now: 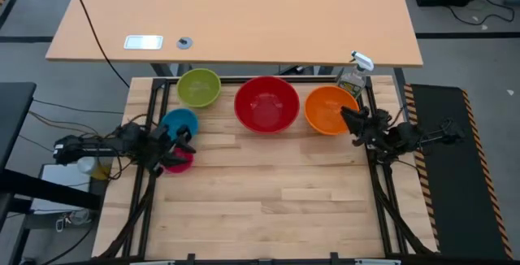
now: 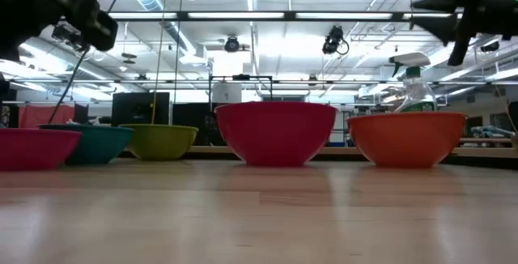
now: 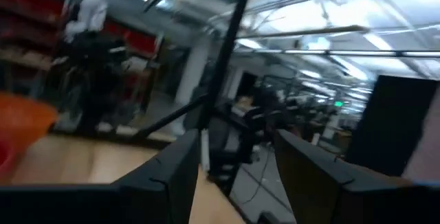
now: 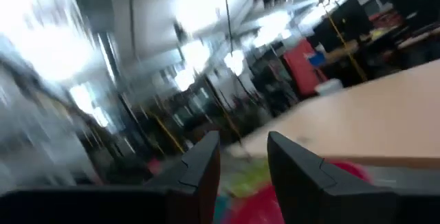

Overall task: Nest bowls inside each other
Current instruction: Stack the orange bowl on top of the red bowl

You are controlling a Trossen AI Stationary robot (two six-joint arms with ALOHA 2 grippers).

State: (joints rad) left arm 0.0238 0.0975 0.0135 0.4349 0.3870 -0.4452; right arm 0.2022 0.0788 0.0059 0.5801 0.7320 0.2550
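Five bowls stand upright on their bases on the wooden table. Along the far edge are a green bowl (image 1: 199,87), a large red bowl (image 1: 266,103) and an orange bowl (image 1: 329,109). At the left are a teal bowl (image 1: 179,123) and a pink bowl (image 1: 177,161). My left gripper (image 1: 185,141) hovers above the teal and pink bowls, raised (image 2: 91,14), open (image 3: 237,162) and empty. My right gripper (image 1: 348,117) hangs over the orange bowl's right rim, raised (image 2: 437,9), open (image 4: 244,157) and empty.
A spray bottle (image 1: 355,74) stands at the far right corner behind the orange bowl. A tan desk (image 1: 244,17) lies beyond the table's far edge. Bare wood (image 1: 268,200) fills the near half of the table.
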